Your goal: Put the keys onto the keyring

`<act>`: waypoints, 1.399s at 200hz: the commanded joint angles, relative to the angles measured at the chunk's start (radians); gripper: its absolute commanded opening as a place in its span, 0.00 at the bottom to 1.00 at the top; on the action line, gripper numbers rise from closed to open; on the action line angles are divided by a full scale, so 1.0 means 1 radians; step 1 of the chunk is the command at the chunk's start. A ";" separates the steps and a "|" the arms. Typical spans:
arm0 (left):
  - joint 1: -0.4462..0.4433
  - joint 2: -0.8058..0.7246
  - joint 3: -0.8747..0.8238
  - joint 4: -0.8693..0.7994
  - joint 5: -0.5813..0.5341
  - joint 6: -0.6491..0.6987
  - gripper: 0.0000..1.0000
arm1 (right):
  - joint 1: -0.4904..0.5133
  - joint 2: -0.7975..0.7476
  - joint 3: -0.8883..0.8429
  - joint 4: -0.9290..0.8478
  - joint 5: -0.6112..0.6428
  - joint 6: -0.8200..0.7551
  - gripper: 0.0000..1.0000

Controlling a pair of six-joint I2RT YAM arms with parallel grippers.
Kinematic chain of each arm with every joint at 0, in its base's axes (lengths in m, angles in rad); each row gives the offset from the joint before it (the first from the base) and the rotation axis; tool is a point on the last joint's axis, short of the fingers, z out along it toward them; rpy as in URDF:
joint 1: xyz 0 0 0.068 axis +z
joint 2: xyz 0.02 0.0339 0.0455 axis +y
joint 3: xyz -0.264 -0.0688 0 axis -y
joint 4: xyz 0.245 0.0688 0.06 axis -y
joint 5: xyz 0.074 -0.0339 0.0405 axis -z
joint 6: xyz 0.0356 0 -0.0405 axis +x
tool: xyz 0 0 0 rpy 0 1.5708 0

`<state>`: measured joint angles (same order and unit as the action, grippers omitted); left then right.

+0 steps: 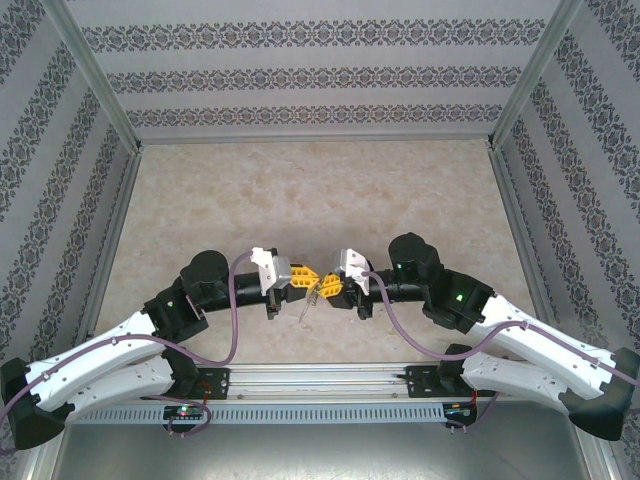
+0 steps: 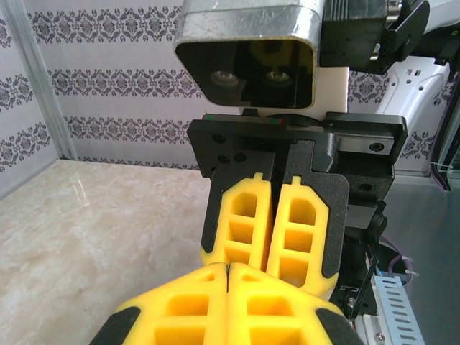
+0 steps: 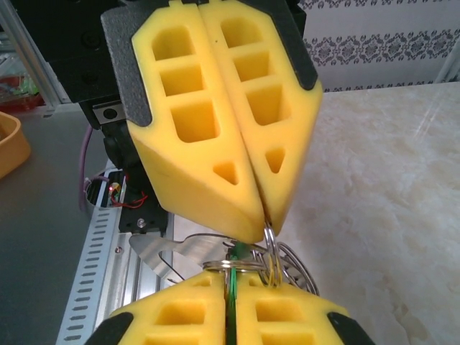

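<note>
Both grippers meet tip to tip well above the near middle of the table. My right gripper [image 3: 231, 279] [image 1: 328, 288] is shut on the green key [image 3: 232, 305]; only a thin green sliver of its head shows between the yellow pads. A small silvery split ring [image 3: 233, 266] lies flat across those fingertips. My left gripper [image 2: 228, 271] [image 1: 303, 277] [image 3: 263, 224] is shut on a thin wire loop of the keyring [image 3: 272, 248]. The keyring's flat grey carabiner piece [image 3: 159, 248] hangs just below, and metal dangles under the tips [image 1: 311, 300].
The beige marble tabletop [image 1: 320, 190] stretches ahead between patterned walls [image 1: 310, 75]. A metal rail with cabling [image 1: 320, 385] runs along the near edge behind the grippers. An orange-tan container edge [image 3: 8, 147] sits off to the side.
</note>
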<state>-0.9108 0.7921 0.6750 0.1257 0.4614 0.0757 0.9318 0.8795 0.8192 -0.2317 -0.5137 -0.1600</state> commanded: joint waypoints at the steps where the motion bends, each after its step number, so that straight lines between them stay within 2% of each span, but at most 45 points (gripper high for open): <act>1: -0.008 -0.019 -0.010 0.083 -0.015 -0.019 0.00 | -0.001 -0.022 -0.016 0.046 -0.015 0.001 0.14; 84: -0.007 -0.042 -0.015 0.097 -0.007 -0.024 0.00 | -0.004 -0.083 -0.038 0.054 0.030 0.014 0.17; 116: -0.007 -0.060 -0.018 0.090 -0.010 -0.019 0.00 | -0.004 -0.102 -0.044 0.055 0.049 0.019 0.31; 141: -0.007 -0.067 -0.011 0.075 -0.006 -0.012 0.00 | -0.005 -0.124 -0.049 0.067 0.066 0.023 0.33; 204: -0.007 -0.056 -0.006 0.096 0.060 -0.020 0.00 | -0.007 -0.115 -0.045 0.110 0.015 0.043 0.33; 243: -0.007 -0.032 0.009 0.094 0.113 -0.032 0.00 | -0.007 -0.114 -0.045 0.129 0.006 0.052 0.30; 280: -0.008 -0.031 0.001 0.104 0.118 -0.040 0.00 | -0.007 -0.113 -0.056 0.144 -0.015 0.063 0.24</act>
<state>-0.9108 0.7696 0.6640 0.1513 0.5468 0.0547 0.9314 0.7692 0.7780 -0.1261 -0.4915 -0.1169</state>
